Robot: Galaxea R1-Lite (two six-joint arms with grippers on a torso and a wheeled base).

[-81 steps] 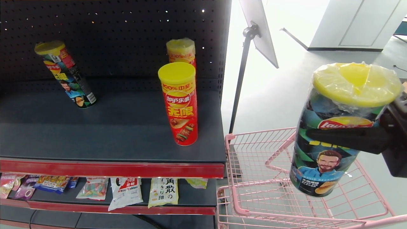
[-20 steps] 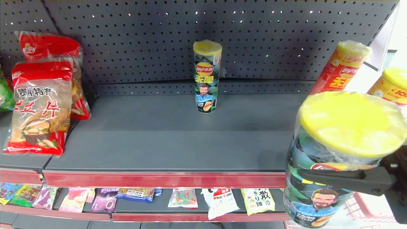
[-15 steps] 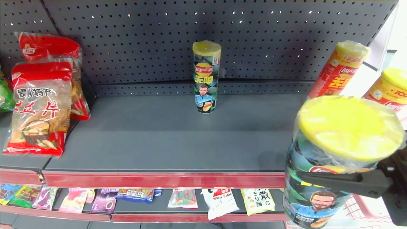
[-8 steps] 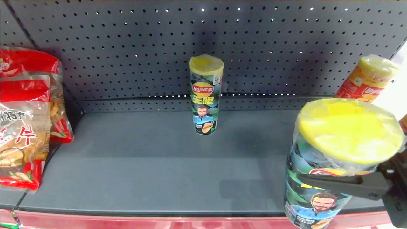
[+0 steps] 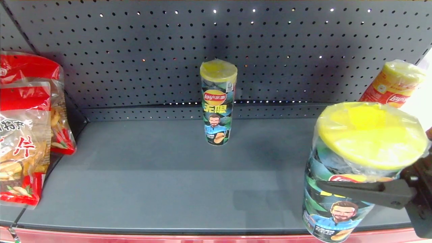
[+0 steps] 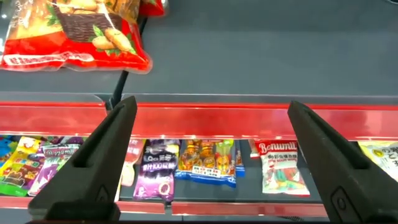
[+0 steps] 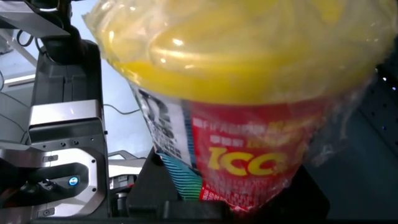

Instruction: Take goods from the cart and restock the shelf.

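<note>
Dark grey shelf boarding backed by pegboard is faced, and one green chip can is stood upright near the back, probably as the row to be matched. A second can of the same kind is clamped around its upper body by the right gripper at the shelf's front right edge. It is kept vertical, apparently so it can be set down on its base. The left gripper is held wide open and empty before the shelf's red lip, out of the way.

The head camera is looking forward and down at the shelf from close by. The left wrist camera is facing its red edge from in front, sharing the snack bag with the head view. The right wrist camera is sitting tight against a can.
</note>
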